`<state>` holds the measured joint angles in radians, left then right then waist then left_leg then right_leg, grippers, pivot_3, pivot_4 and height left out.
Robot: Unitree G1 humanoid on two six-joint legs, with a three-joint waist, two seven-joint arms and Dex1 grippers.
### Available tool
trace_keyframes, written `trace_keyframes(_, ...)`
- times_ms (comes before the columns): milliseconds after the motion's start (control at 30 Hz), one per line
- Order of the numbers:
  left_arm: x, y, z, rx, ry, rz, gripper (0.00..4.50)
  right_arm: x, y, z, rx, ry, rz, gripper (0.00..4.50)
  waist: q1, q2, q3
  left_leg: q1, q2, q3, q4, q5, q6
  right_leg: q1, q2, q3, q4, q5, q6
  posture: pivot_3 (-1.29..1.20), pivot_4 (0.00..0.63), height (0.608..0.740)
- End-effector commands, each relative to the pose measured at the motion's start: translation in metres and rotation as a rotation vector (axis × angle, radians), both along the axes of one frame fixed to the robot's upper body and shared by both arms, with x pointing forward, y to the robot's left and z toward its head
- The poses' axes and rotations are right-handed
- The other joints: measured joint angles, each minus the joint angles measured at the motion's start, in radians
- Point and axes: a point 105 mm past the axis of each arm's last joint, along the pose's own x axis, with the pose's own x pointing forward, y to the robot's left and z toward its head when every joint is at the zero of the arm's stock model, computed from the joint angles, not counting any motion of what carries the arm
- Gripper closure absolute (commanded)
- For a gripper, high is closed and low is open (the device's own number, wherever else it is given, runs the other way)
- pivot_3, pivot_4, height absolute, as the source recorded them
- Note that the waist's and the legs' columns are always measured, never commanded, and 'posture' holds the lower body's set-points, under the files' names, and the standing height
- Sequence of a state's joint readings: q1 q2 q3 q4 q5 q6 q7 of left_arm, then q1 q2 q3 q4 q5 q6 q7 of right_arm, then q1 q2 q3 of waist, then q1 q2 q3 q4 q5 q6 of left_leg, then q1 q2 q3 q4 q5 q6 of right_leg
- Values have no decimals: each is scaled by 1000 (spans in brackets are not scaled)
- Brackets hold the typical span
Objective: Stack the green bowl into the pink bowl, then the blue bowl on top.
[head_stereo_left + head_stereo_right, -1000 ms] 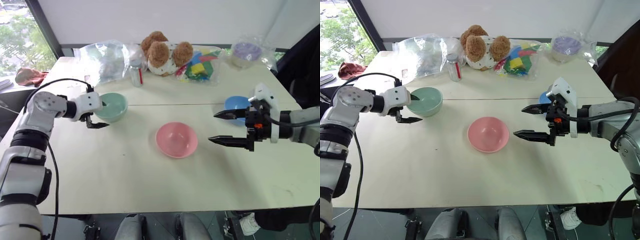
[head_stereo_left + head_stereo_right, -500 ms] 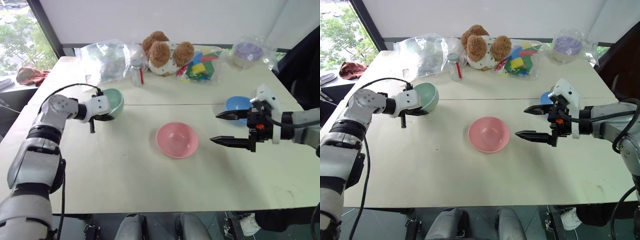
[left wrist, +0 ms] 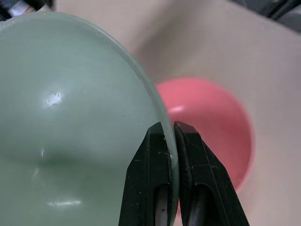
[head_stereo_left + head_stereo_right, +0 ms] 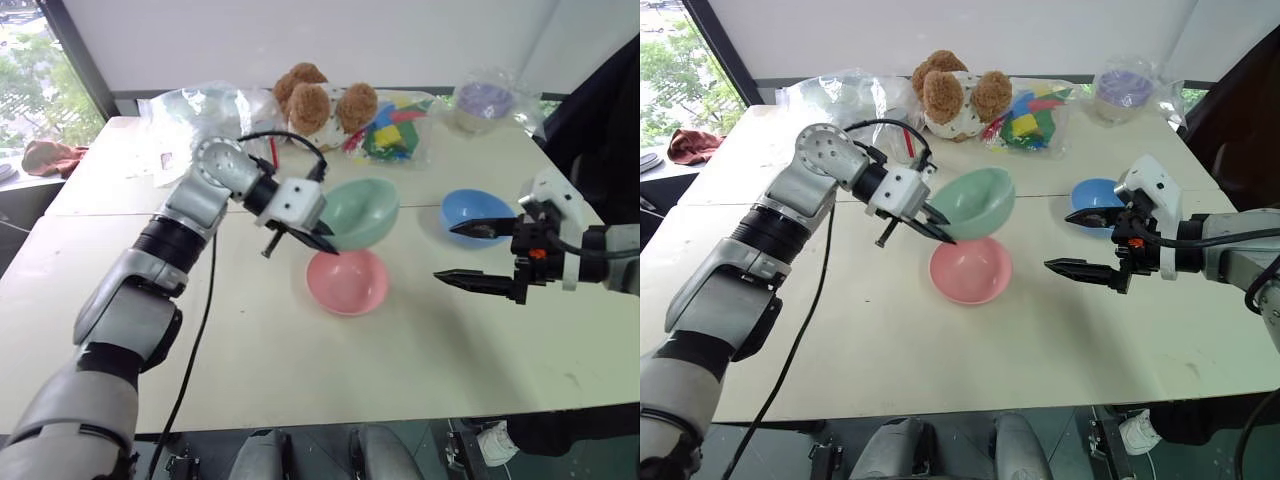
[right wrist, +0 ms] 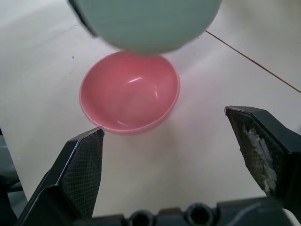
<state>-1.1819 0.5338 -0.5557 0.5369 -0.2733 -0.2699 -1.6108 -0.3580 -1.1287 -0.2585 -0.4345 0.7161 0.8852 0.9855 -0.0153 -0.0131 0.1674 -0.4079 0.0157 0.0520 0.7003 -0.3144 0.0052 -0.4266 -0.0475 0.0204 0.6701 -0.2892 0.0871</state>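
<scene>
Three round smooth plastic bowls in all, one of each colour. One pale mint-green plastic bowl (image 4: 973,201), lifted clear of the cream bench (image 4: 890,330) and tilted on its side, hanging just above and behind the rim of the pink one. Pinched by its rim in the left tool (image 4: 938,229), two black fingers (image 3: 148,179) clenched on the thin wall, one inside and one outside. One salmon-pink plastic bowl (image 4: 971,270) upright on the bench near the middle, nothing inside. One sky-blue plastic bowl (image 4: 1096,199) upright on the bench to the right, partly hidden behind the right arm. Right tool (image 4: 1080,240) released, its two black fingers (image 5: 82,162) spread wide and holding nothing, hovering over the bench between the pink and blue bowls, pointed toward the pink one.

Along the far edge of the bench: one brown plush toy (image 4: 955,98), one clear bag of coloured blocks (image 4: 1030,122), one crumpled clear plastic bag (image 4: 845,98), one small clear bottle with a red label (image 4: 906,140), and one purple thing in a clear bag (image 4: 1124,90) at the far right corner.
</scene>
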Motion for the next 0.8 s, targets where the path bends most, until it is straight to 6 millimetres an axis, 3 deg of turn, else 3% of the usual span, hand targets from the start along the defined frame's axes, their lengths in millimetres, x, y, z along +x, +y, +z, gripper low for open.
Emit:
trace_keyframes(33, -13, -4, -8, 45, 1, -77, 4435, -6, 1, 12, -14, -57, -10, 0, 1, 0, 0, 0, 0, 0, 0, 0, 0, 0, 1, 0, 1, 0, 0, 0, 150, 740)
trace_keyframes(300, -22, 2, -28, 147, 14, -117, 4435, -10, -1, 9, -5, -52, -32, 0, 7, 0, 0, 0, 0, 0, 0, 0, 0, 0, 1, 0, 0, 0, 0, 0, 150, 740)
trace_keyframes(400, -21, 1, -31, 143, 22, -103, 3333, -10, -1, 9, -3, -53, -34, 0, 7, 0, 0, -1, -1, 0, 1, 0, 0, 0, 1, 0, 0, 0, 0, 0, 150, 740)
trace_keyframes(600, -10, 3, -22, 66, -1, -30, 257, -8, -1, 8, -4, -53, -33, 0, 5, 0, 0, 0, -1, 0, 1, 0, 0, 0, 1, -1, -1, 0, 0, 0, 150, 740)
trace_keyframes(700, 2, 6, 2, -60, -9, 69, 66, -3, -5, 7, -12, -61, -55, 0, 3, 0, 0, 0, -1, -1, 1, 0, 0, 0, 2, -1, -1, 0, 0, 0, 150, 740)
trace_keyframes(800, 16, 22, 46, -283, 56, 254, 66, 17, -17, 0, -64, -80, -138, 0, 0, 0, 0, 0, -1, 0, 1, 0, 0, 0, 1, -1, 0, 0, 0, 0, 150, 740)
